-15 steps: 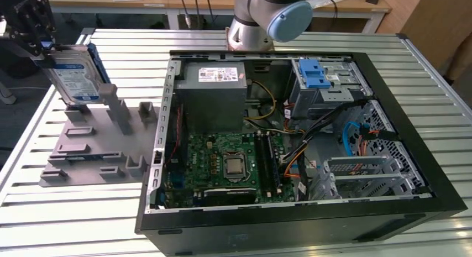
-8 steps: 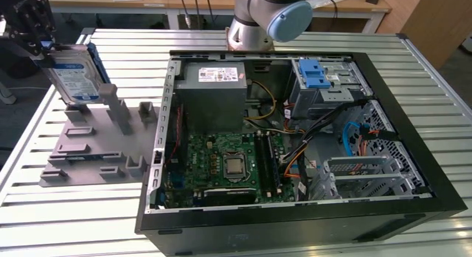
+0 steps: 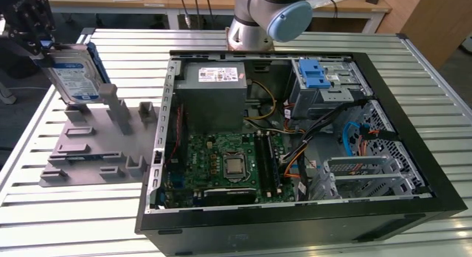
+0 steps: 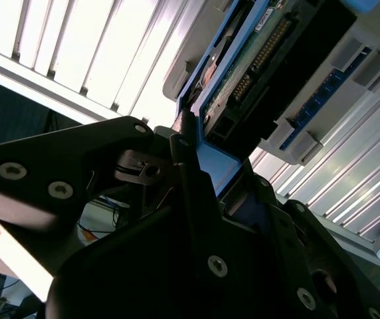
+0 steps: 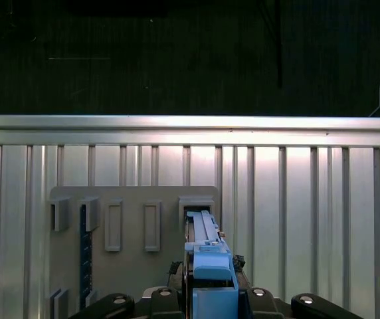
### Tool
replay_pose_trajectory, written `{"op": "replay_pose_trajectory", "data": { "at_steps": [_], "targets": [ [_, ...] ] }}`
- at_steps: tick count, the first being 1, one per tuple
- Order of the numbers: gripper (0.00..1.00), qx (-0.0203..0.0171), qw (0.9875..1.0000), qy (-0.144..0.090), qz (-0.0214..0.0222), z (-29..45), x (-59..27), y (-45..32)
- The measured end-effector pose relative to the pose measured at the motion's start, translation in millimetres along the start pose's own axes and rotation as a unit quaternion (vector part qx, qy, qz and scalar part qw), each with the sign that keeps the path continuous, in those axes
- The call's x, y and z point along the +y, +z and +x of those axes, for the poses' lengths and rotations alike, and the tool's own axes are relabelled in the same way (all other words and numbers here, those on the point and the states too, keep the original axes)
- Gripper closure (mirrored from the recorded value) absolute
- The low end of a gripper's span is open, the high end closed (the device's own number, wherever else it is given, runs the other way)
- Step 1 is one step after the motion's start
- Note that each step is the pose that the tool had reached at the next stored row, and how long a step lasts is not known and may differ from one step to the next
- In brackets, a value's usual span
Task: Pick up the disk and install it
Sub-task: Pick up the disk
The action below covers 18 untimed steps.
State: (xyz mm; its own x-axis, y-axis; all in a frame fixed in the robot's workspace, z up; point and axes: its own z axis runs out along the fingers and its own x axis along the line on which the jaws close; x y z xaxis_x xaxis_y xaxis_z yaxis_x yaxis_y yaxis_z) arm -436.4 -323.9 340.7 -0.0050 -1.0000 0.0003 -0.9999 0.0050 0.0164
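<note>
Over the grey holder plate (image 3: 88,152), the gripper (image 3: 46,46) has its jaws clamped on the top edge of the disk (image 3: 74,77), which stands upright at its slot, so the pickup looks barely begun and installing it in the computer case (image 3: 413,213) beside that plate is not yet done.

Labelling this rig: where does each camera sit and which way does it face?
Exterior view: high, looking down on open black computer case, silver arm, black hand holding blue-framed grey metal disk.
First wrist view: above hand, looking down on grey holder plate.
Second wrist view: beside hand, facing disk's circuit-board side.
Both wrist views share hand and disk.
</note>
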Motion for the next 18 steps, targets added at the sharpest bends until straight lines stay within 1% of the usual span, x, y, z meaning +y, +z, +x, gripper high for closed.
{"op": "replay_pose_trajectory", "data": {
  "at_steps": [4,12,18],
  "targets": [
    [0.64,0.0000,1.0000,0.000,0.0000,0.0,0.0,-2.1],
    [0.64,0.0000,1.0000,0.000,0.0000,0.0,0.2,-10.3],
    [0.64,0.0000,1.0000,0.000,0.0000,0.0,0.2,-14.4]
  ]
}}
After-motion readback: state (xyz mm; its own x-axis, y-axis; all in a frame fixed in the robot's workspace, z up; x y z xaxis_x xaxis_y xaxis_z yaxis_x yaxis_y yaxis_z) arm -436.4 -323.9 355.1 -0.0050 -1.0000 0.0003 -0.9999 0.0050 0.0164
